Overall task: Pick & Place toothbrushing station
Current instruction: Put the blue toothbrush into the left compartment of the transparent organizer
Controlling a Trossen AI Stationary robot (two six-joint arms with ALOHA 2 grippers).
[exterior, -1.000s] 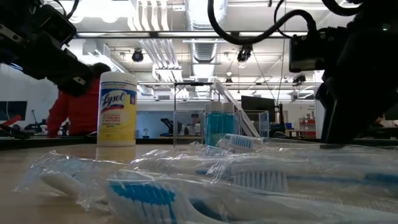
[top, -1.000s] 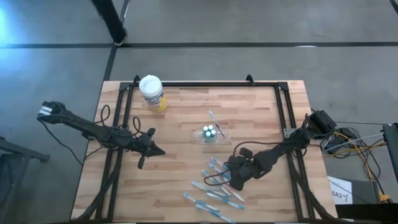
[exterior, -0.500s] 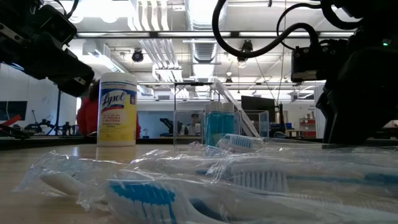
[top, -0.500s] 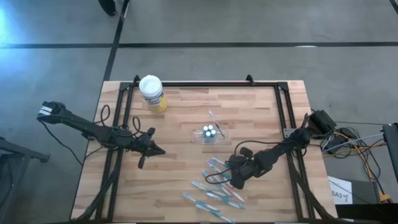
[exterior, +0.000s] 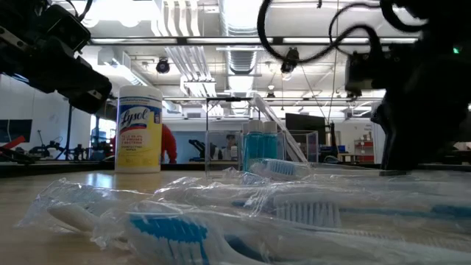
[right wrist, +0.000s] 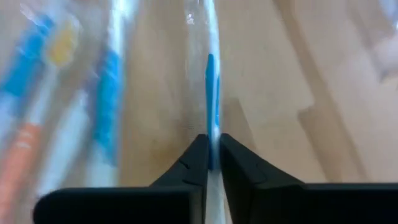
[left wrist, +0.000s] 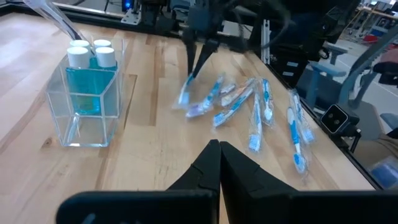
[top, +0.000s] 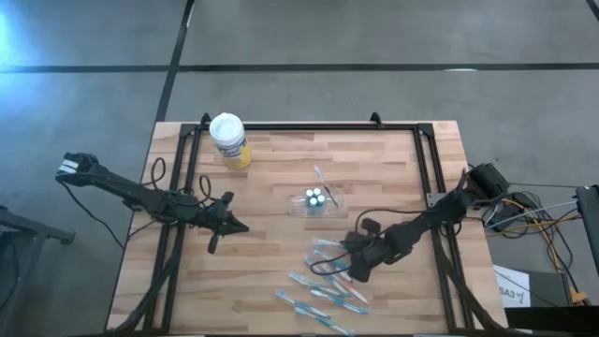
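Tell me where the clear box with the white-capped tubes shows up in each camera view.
High view: the clear box sits mid-table, just up from the toothbrushes.
Low view: centre, behind the toothbrushes, right of the yellow canister; box at.
Left wrist view: at the picture's left, tubes standing in it.
Right wrist view: only its blurred edge, at the top right corner.
Shared landmark: the scattered toothbrushes.

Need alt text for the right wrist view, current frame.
The right gripper is shut on a wrapped blue-and-white toothbrush, whose handle runs straight away from the two dark fingers over the wooden table. Beside it lie more wrapped toothbrushes, blurred, one with an orange handle.
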